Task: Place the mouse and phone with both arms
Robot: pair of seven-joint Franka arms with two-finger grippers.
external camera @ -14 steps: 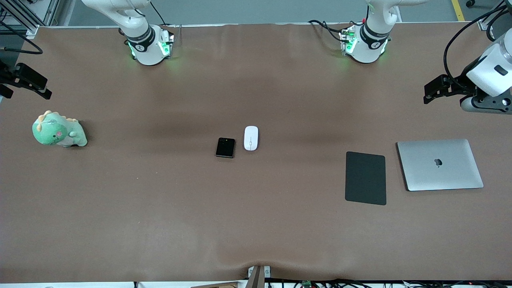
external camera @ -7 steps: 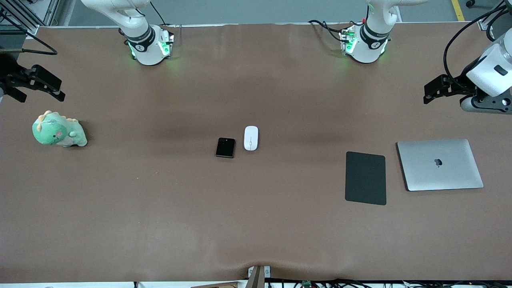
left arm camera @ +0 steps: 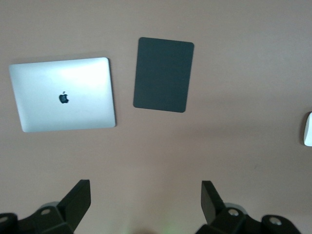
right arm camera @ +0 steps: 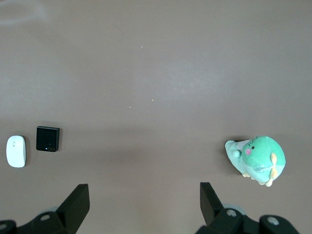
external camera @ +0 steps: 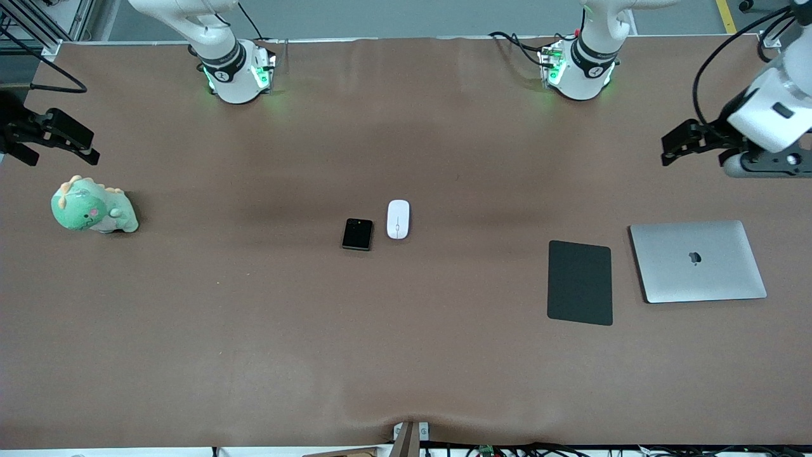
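Observation:
The white oval mouse [external camera: 398, 219] and the small glossy black phone [external camera: 357, 234] lie side by side at the middle of the brown table, the phone toward the right arm's end. My right gripper [external camera: 63, 158] hangs open and empty over the table's edge at the right arm's end, above a green toy; its wrist view shows the phone [right arm camera: 48, 139] and mouse [right arm camera: 16, 151] far off from the gripper [right arm camera: 145, 202]. My left gripper [external camera: 674, 147] hangs open and empty over the left arm's end. In its wrist view only the mouse's edge [left arm camera: 308, 129] shows, far from the gripper [left arm camera: 146, 200].
A green dinosaur plush [external camera: 93, 207] sits toward the right arm's end. A matte black pad [external camera: 580, 282] and a closed silver laptop [external camera: 698, 261] lie side by side toward the left arm's end. The two arm bases [external camera: 238, 70] stand along the table's edge farthest from the front camera.
The left gripper has shifted slightly toward the table's middle. The right gripper has moved a little inward from the table's end. Mouse and phone have not moved.

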